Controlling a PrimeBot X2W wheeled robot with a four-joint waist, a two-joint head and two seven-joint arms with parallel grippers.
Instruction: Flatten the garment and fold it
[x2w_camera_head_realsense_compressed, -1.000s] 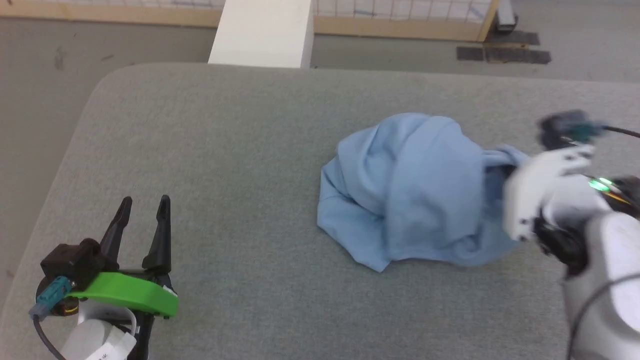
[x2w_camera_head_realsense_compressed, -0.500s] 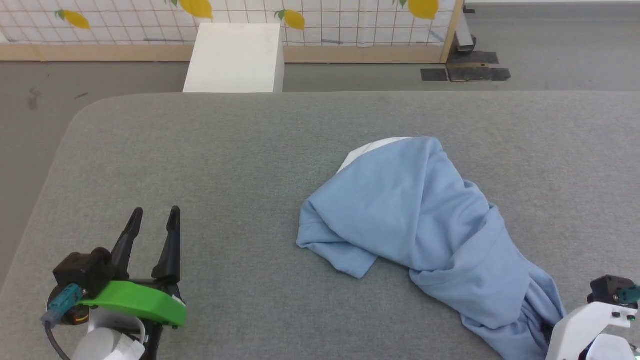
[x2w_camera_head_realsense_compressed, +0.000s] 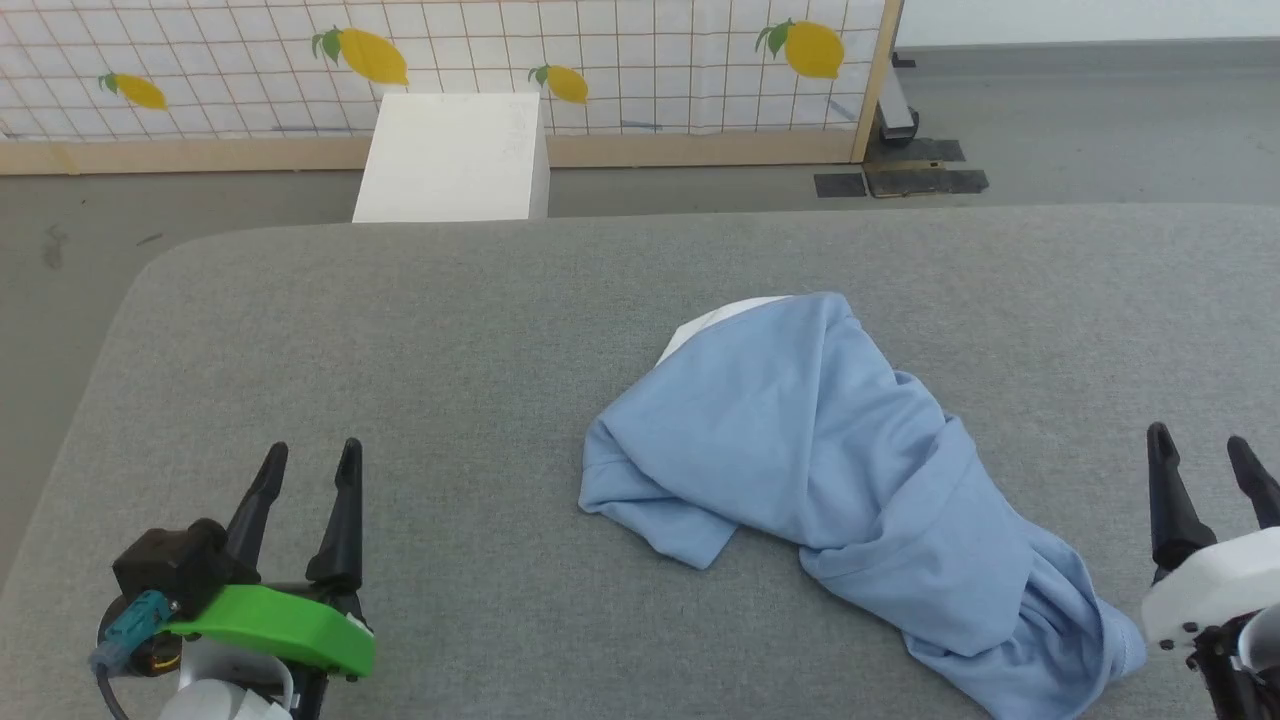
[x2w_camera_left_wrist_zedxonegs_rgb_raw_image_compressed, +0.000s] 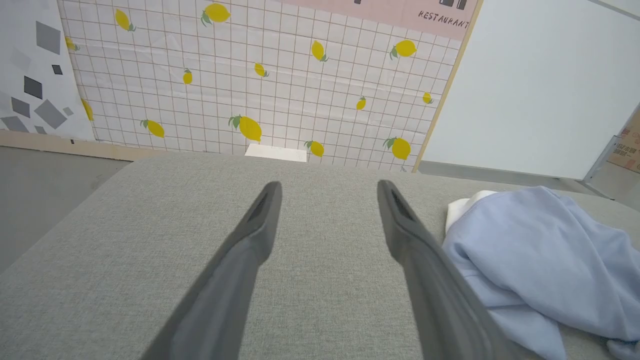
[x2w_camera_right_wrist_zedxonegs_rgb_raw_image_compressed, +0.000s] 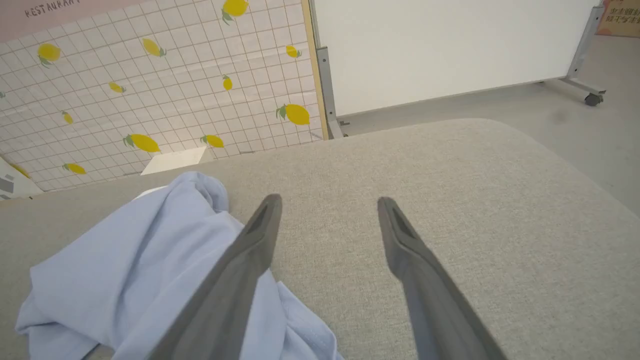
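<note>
— Where does the garment (x2w_camera_head_realsense_compressed: 840, 480) lie?
— Crumpled on the grey table (x2w_camera_head_realsense_compressed: 400, 330), right of centre. Its long axis runs from the white neck lining (x2w_camera_head_realsense_compressed: 715, 322) at the far end down toward the right gripper (x2w_camera_head_realsense_compressed: 1200, 450).
— And the pincers?
— Both spread wide, holding nothing. The right gripper sits just beside the garment's near end; the left gripper (x2w_camera_head_realsense_compressed: 312, 460) is well apart.

You face a grey cloth-covered table (x2w_camera_head_realsense_compressed: 400, 330) with rounded corners. The garment (x2w_camera_head_realsense_compressed: 830, 470) lies crumpled on it, right of centre, trailing toward the near edge.
</note>
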